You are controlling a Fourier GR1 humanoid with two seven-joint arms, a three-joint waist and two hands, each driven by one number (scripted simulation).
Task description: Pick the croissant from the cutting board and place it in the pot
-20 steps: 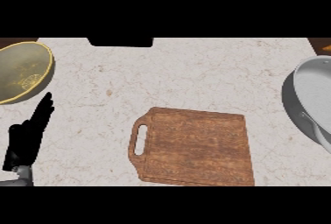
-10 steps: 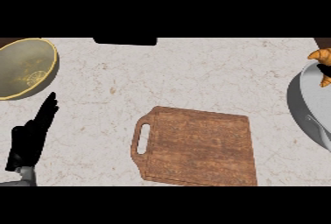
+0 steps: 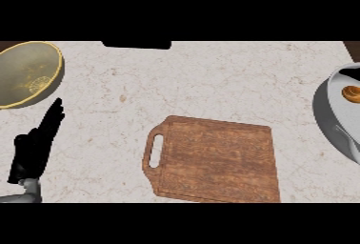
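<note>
The croissant lies inside the grey pot at the right edge, only partly in view. Just above it a small black shape shows at the edge; it looks like part of my right hand, and how it is held is hidden. The wooden cutting board with its handle slot sits in the middle and has nothing on it. My left hand rests open at the lower left with its fingers straight, pointing up, far from the board and the pot.
A yellow-rimmed bowl stands at the upper left, just above my left hand. A black object sits at the counter's far edge. Pale marble counter lies between the bowl, the board and the pot.
One second ago only a tip of the croissant was in view. Half a second ago it showed at the right edge above the pot. Now it sits lower, inside the pot. The left hand has not moved.
</note>
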